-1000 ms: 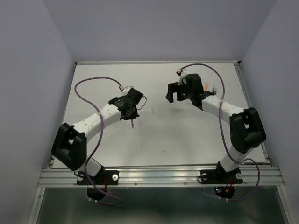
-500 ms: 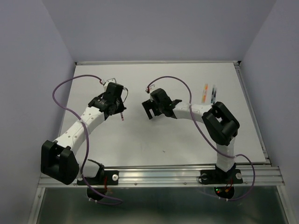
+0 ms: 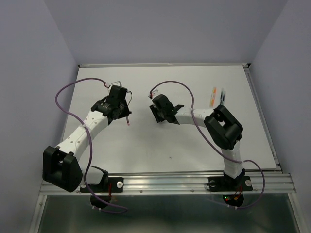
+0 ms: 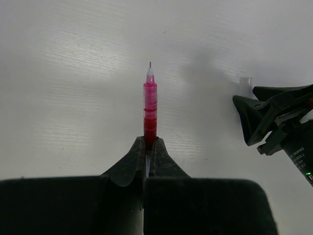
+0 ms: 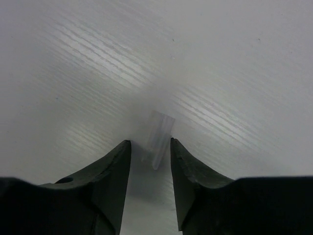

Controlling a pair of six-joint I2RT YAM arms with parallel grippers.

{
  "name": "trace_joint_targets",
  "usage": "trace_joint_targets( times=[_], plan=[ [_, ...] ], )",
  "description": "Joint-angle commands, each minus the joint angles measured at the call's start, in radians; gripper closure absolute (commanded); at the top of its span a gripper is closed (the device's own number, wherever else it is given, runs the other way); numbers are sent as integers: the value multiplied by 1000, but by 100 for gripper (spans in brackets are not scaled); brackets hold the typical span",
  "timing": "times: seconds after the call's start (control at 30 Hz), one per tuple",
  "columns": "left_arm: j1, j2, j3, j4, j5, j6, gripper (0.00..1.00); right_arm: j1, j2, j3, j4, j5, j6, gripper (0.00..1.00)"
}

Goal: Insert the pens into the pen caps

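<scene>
Pinching red pen [image 4: 150, 110], left gripper [image 4: 149, 145] is holding fully closed; right gripper [image 5: 150, 147] is straddling pen cap [image 5: 160, 134] on table [image 5: 73, 58], jaws part-open.

The top camera looks down from above and behind my bases, taking in the whole worktop [image 3: 146, 145]. Each wrist camera sits close, facing along its gripper at the surface. Left wrist and top views share my right gripper [image 4: 246, 95].
</scene>
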State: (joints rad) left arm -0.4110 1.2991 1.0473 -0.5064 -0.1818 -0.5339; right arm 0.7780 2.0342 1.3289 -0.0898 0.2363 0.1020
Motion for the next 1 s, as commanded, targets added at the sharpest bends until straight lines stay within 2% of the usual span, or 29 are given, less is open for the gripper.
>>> trace_joint_targets(
  times=[0.0,0.03,0.1,0.3,0.4,0.47,0.57,0.7,0.8,0.87,0.97],
  plan=[
    [9,-3,-9,26,7,17,100,7,14,23,5,31,11,60],
    [9,2,-9,28,10,18,100,7,12,15,5,29,16,66],
    [14,8,-7,32,31,23,100,7,8,10,1,20,16,71],
    [20,2,-13,40,51,29,100,7,27,21,-14,26,18,72],
    [20,-9,-18,42,50,28,100,7,27,15,-24,29,16,83],
    [18,-18,-23,45,57,29,100,7,9,1,-25,38,-16,98],
    [18,-24,-26,55,73,34,100,-5,-8,-13,-21,47,-53,99],
    [18,-34,-24,62,102,57,100,-55,-63,-81,48,-69,-135,99],
    [18,-44,-33,92,175,83,100,-77,-135,-122,78,-127,-234,99],
    [18,-52,-39,120,258,107,100,-104,-192,-155,142,-210,-358,99],
    [18,-50,-33,126,330,129,100,-161,-256,-213,235,-297,-404,99]
  ],
)
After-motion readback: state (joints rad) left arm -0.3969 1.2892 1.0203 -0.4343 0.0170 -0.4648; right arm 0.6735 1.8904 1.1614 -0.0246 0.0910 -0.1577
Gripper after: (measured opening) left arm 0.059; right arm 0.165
